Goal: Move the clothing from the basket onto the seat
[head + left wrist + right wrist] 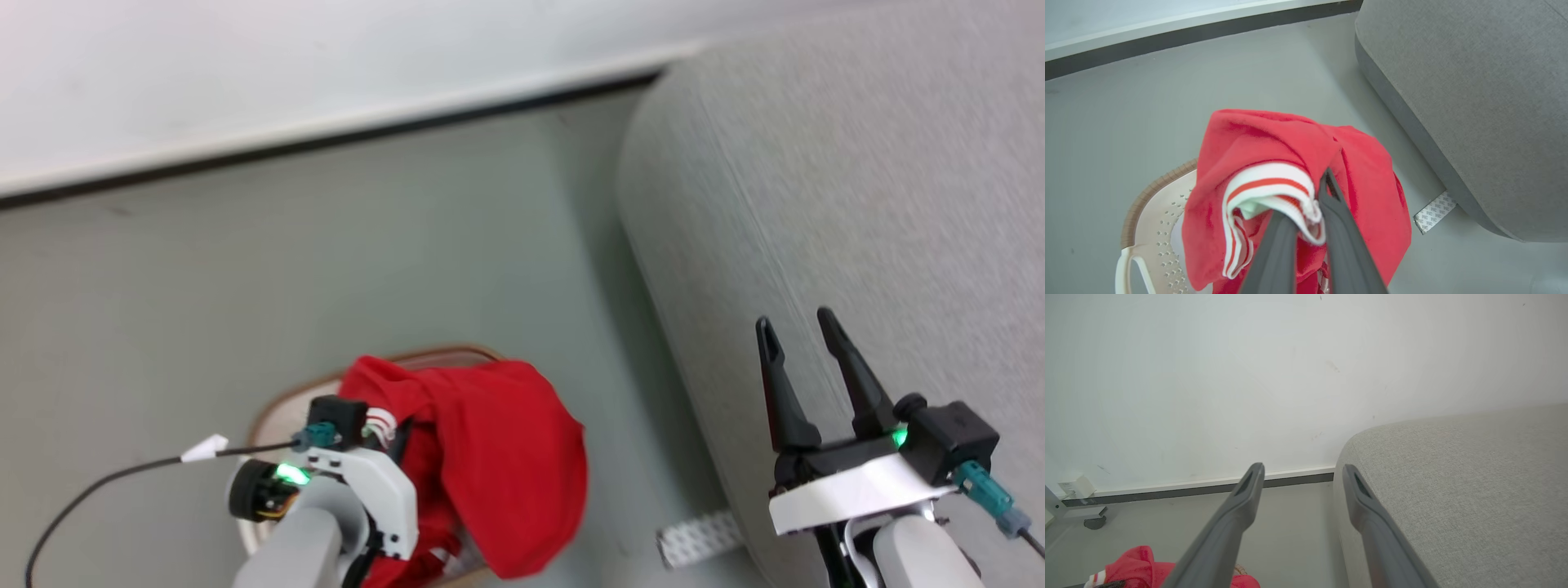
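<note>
The left pincer [1308,200] is closed tight on the red-and-white striped trim of the clothing [1274,143], its two fingers pinching a gathered edge, probably because a banded hem gives a firmer hold than loose cloth; the garment hangs bunched directly above the basket [1151,192], draped over the fingers and spilling past the basket's right side; its lower folds reach down towards the basket's inside, and whether they are clear of it, or whether more clothing lies underneath, I cannot tell; I judge the step in hand to be lifting the garment out before carrying it across. Well to the right of the basket, the right pincer [793,320] stands wide open and holds nothing, fingers pointing away from the robot over the edge of the seat [857,204], seemingly parked clear of the load; a small white dotted strip [698,537] lies on the floor [326,261] between the basket and the seat's base; the seat itself rises right of the basket, apart from it, with bare floor between, so the carry looks short; beyond the basket runs a dark skirting line under a pale wall [245,65].
</note>
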